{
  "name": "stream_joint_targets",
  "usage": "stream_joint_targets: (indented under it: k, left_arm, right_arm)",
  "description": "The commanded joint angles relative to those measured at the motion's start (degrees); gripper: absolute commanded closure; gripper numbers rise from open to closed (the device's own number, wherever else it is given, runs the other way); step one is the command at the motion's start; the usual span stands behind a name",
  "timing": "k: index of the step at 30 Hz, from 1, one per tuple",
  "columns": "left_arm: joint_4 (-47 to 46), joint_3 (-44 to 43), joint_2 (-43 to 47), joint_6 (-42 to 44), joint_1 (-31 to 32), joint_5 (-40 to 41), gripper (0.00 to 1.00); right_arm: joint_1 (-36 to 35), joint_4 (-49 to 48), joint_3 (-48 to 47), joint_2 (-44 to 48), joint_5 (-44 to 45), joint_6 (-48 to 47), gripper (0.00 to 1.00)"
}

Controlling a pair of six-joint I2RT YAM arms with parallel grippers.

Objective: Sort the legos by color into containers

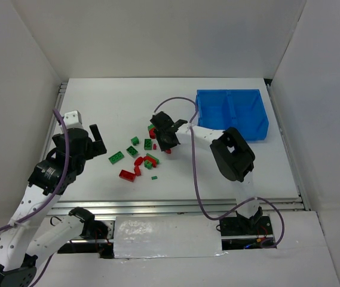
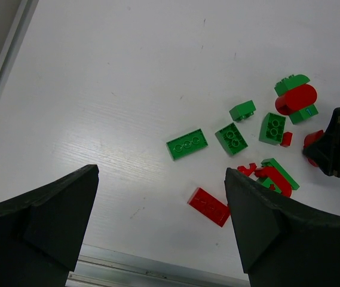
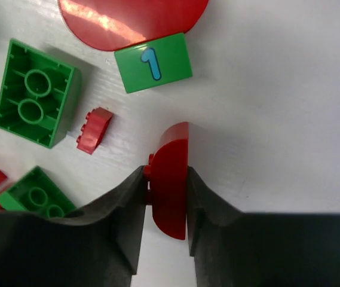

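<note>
The legos (image 1: pixel 140 156) lie loose on the white table (image 1: pixel 253 173), red and green mixed, in a cluster between the two grippers. The right gripper (image 3: pixel 165 179) is down among them. Its jaws press from both sides on a red curved brick (image 3: pixel 172 152) that stands on edge. We take this for a grip, though we cannot tell whether the brick is off the table.

Just ahead of these jaws sits a green tile printed with a blue 1 (image 3: pixel 153 63), touching a large red round piece (image 3: pixel 128 18) beyond it. Ahead and to the left of the jaws a green two-hole brick (image 3: pixel 33 92) lies underside up, and a small red piece (image 3: pixel 95 128) lies between it and the red curved brick.

The left gripper (image 2: pixel 161 173) hovers above the table with its jaws wide apart and nothing between them. Ahead of them lies a long green brick (image 2: pixel 187 144), and just inside the right jaw a flat red brick (image 2: pixel 208 206).

The blue bin (image 1: pixel 264 122), split into two compartments, stands to the rear of the right jaws, apart from them.
</note>
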State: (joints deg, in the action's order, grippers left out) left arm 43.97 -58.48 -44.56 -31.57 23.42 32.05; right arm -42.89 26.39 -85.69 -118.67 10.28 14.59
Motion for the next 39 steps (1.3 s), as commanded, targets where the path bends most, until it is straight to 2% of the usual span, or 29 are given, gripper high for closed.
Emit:
stream_joint_targets:
  k: [1,4,5,6,10,16,18,22,26,27,29,30,31,34,35,38,39]
  left_arm:
    - [-2.74,0.03,-0.09,0.90,-0.30,-0.06,0.01]
    - [-2.74,0.03,-0.18,0.90,-0.30,0.03,0.01]
    - [-2.66,0.03,-0.18,0.90,-0.30,0.11,0.00]
    - [-2.66,0.03,-0.09,0.90,-0.30,0.11,0.00]
    - [-2.83,0.03,-0.09,0.81,-0.39,0.29,0.00]
    - [-3.01,0.12,-0.36,1.07,-0.57,-0.50,0.01]
    - [-3.10,0.12,-0.79,1.16,-0.66,-0.68,0.01]
    - [-3.01,0.12,-1.15,1.07,-0.74,-0.68,0.01]
    - [-3.18,0.21,-1.41,1.34,-0.83,-1.11,0.00]
    - [-3.27,0.21,-1.59,1.42,-0.83,-1.12,0.01]
    - [-3.27,0.12,-1.94,1.43,-1.01,-1.20,0.00]
    - [-3.27,0.12,-2.20,1.43,-1.01,-1.29,0.01]
    - [-3.27,0.03,-2.29,1.43,-1.44,-1.47,0.00]
    - [-3.36,0.03,-2.55,1.69,-2.15,-2.08,0.01]
    - [-3.45,0.03,-2.55,1.69,-2.24,-2.17,0.00]
    - [-3.62,0.12,-2.55,1.95,-2.50,-2.78,0.00]
    - [-3.62,0.12,-2.55,2.04,-2.59,-2.96,0.00]
  right_arm:
    - [-0.26,-0.63,-0.63,2.38,1.23,0.35,0.73]
    - [0.26,-0.64,0.52,4.67,1.23,0.61,0.85]
    - [0.27,0.23,0.61,6.59,1.58,1.14,0.95]
    - [0.27,0.76,0.79,7.74,2.28,1.49,0.98]
    - [1.84,3.22,1.14,16.60,8.24,2.99,0.95]
    - [18.35,5.78,-4.30,19.45,6.59,5.01,0.91]
    - [23.61,6.56,-8.50,17.70,5.02,4.92,0.89]
    - [27.94,9.46,-17.02,8.93,6.67,5.01,0.89]
    - [30.85,10.16,-23.28,2.93,7.21,7.29,0.82]
    - [31.11,10.52,-25.30,2.14,7.21,7.56,0.75]
    - [31.38,10.53,-25.84,1.25,6.42,7.47,0.68]
    - [31.38,10.09,-25.41,1.51,6.07,7.38,0.54]
    - [31.47,9.47,-25.06,1.95,5.63,7.47,0.48]
    - [31.38,9.55,-24.44,3.09,4.84,7.38,0.37]
    - [31.38,9.90,-24.26,3.36,4.49,7.38,0.22]
    - [29.98,10.08,-21.64,6.78,2.47,6.68,0.00]
    - [29.10,10.26,-20.49,9.48,1.50,6.42,0.01]
